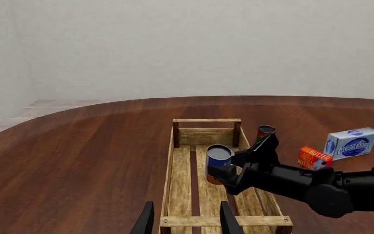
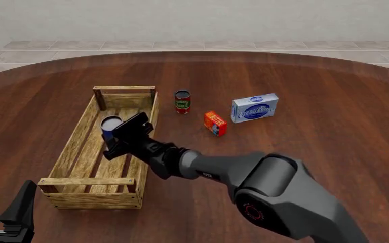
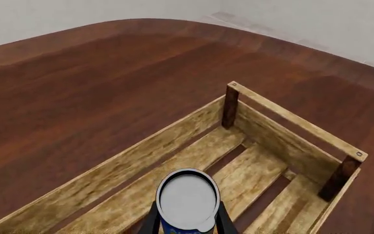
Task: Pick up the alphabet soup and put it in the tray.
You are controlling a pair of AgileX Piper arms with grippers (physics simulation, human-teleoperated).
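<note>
Right fingers (image 3: pixel 152 222) clamp blue, silver-topped alphabet soup (image 3: pixel 188 199).

I count two cans, one blue soup can (image 2: pixel 110 125) and one red-and-green can (image 2: pixel 182 102), two boxes, one blue-and-white box (image 2: pixel 255 108) and one small orange box (image 2: pixel 216 123), one wooden tray (image 2: pixel 79 147), one table (image 2: pixel 329 116), and my two arms' grippers, left (image 2: pixel 5 215) and right (image 2: pixel 123 135).

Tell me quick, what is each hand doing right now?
Left hand: open, holding nothing, hanging near the tray's near end.
Right hand: closed on the alphabet soup, over the tray.
</note>
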